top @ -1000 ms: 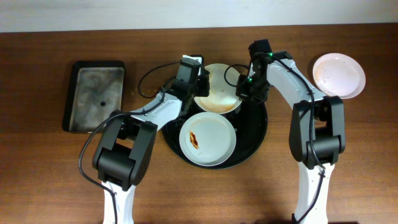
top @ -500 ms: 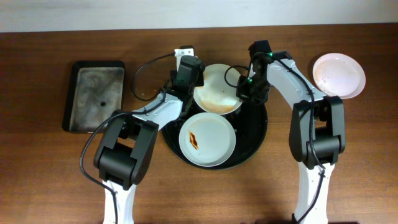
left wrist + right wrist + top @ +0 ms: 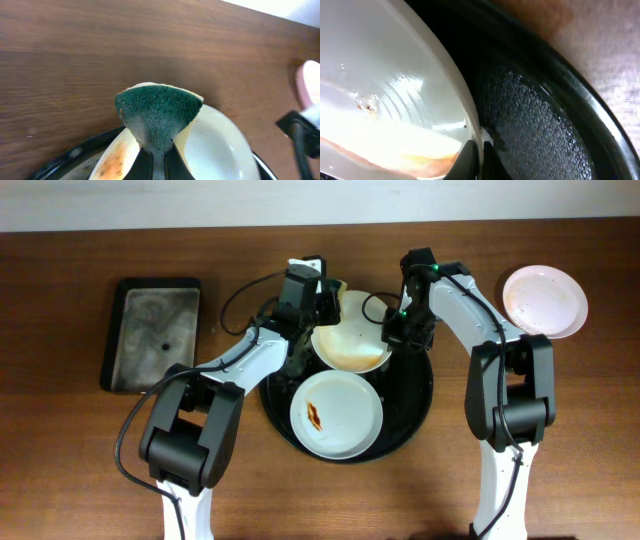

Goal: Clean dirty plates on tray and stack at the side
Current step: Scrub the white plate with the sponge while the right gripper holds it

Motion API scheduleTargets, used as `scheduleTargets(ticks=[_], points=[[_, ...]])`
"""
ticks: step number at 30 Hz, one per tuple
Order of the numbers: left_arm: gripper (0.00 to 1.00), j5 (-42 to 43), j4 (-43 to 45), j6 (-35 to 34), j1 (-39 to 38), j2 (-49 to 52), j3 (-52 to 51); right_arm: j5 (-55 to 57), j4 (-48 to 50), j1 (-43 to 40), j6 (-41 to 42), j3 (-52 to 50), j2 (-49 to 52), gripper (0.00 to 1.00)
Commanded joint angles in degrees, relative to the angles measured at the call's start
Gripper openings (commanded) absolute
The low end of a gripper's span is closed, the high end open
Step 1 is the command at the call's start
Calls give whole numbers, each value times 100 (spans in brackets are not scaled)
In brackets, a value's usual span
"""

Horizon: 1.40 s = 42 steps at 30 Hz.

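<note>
Gripping the right rim of the smeared plate (image 3: 350, 345), the right claw (image 3: 390, 332) is narrowed onto the plate's edge. In the right wrist view its fingertips (image 3: 469, 155) pinch that rim, with white plate to their left and the pebbled black floor of the round tray (image 3: 535, 130) to their right. The left claw (image 3: 322, 298) sits at the plate's upper left edge, clamped on a sponge (image 3: 159, 107) whose green scouring face points toward the wrist camera and has a yellow layer behind it. Brown smears cover the plate's lower half. Nearer the robot on the same tray lies a second, stained plate (image 3: 337, 415) with a red mark left of its middle. A pink plate (image 3: 545, 300) rests on the worktop (image 3: 80, 460) to the far right, well apart from the tray. A dark rectangular tray (image 3: 155, 330) lies at the far left.
</note>
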Motion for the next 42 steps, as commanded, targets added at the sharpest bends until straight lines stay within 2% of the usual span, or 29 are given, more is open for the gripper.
scheduleTargets(ticks=[1,9,13,15,19,21,25,33,38,40,42], points=[[1,417,-221,-44,57,-422,-11,177,-275,-11,-262,-50,138,4],[1,164,-649,417,83,-988,-11,354,-844,-9,-317,601,-267,4],[1,-81,-1257,667,83,-1346,-11,415,-1202,-4,-417,765,-275,4],[1,-48,-1523,667,83,-1357,-11,678,-1443,-4,-490,763,-275,4],[1,507,-1814,662,81,-1355,-11,658,-1447,7,-619,763,-275,4],[1,529,-1961,660,46,-1318,-13,654,-1364,28,-616,763,-275,4],[1,525,-1923,444,-186,-870,-13,525,-1209,105,-616,763,-275,4],[1,341,-1823,229,-179,-219,-13,522,-1010,103,-420,763,-275,4],[1,306,-1211,35,-179,321,-13,525,-1010,103,-426,763,-275,4],[1,-708,-1060,173,-181,505,-13,525,-997,103,-446,763,-275,4],[1,-1158,-1021,258,-181,505,-11,525,-997,103,-446,763,-275,4]])
